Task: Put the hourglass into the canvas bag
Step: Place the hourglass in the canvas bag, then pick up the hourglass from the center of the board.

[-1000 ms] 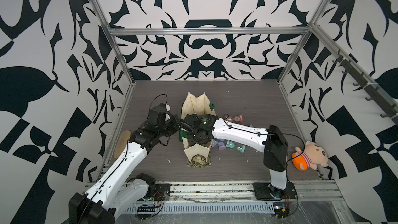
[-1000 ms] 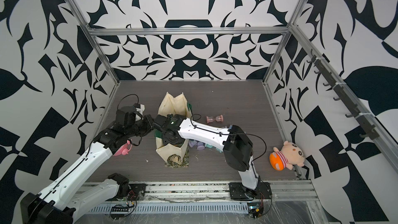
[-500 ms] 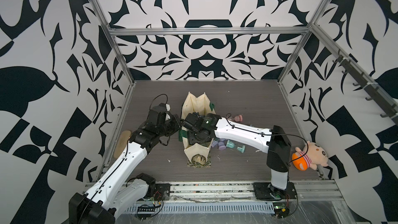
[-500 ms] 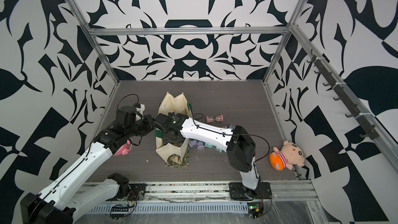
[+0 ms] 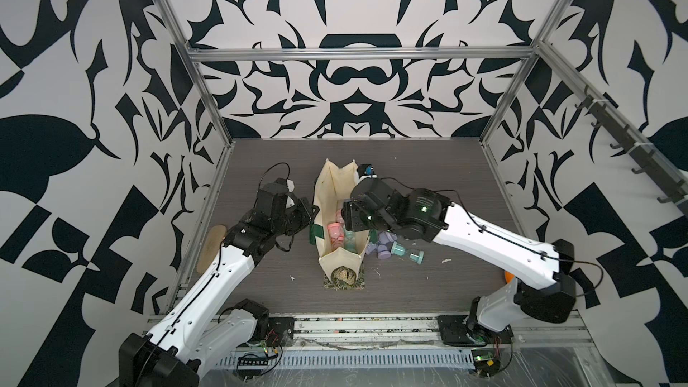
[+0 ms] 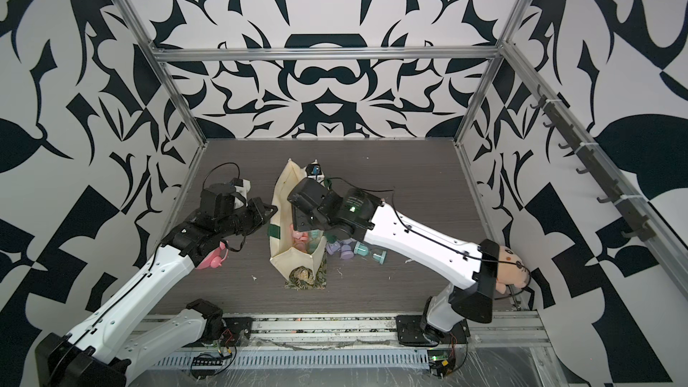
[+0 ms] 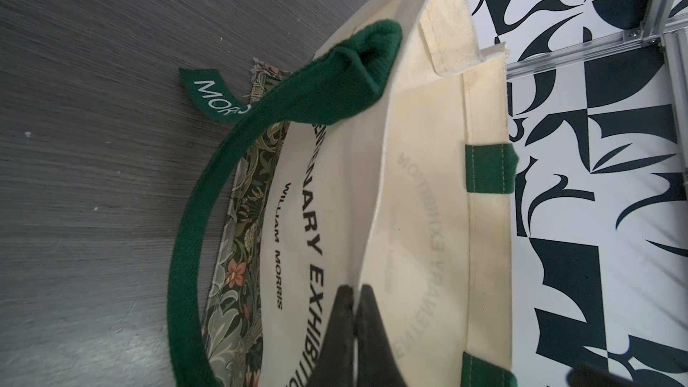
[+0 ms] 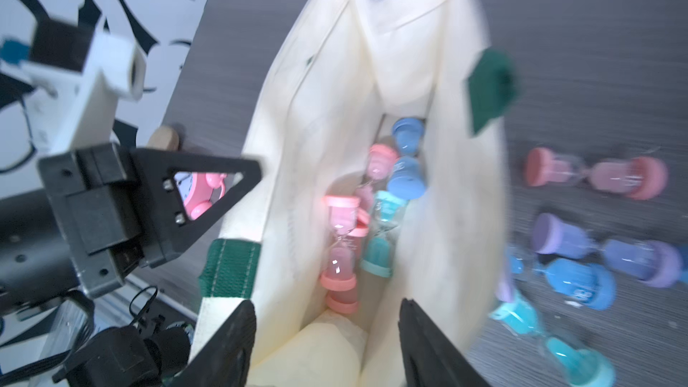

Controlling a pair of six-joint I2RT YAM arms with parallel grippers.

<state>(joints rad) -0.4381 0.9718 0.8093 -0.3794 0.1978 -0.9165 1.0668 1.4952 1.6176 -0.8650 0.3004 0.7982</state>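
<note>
Okay, the canvas bag (image 5: 324, 195) stands open mid-table (image 5: 439, 180), its long axis running front to back. The left jaws are closed on the bag's side wall near the rim, with cream fabric pinched between the fingertips (image 7: 340, 312). The green strap handle (image 7: 186, 247) loops loose beside them, down toward the table. The right jaws hang over the bag mouth, open with nothing between them. Their fingers (image 8: 227, 340) straddle the opening in the right wrist view, which is motion-blurred. The pink hourglass (image 8: 339, 243) is inside the bag, on the left-arm side. Beside it are a teal hourglass (image 8: 380, 236) and, further in, a blue hourglass (image 8: 406, 169). Loose hourglasses (image 5: 396, 249) in purple, teal and blue lie on their sides on the table, just beside the bag wall on the right-arm side. A floral cloth (image 5: 344, 280) sticks out under the bag's near end. A pink alarm clock (image 6: 213, 259) sits on the table under the left forearm. A plush toy (image 6: 510, 259) lies at the table's right edge, partly hidden by the right arm's elbow.
</note>
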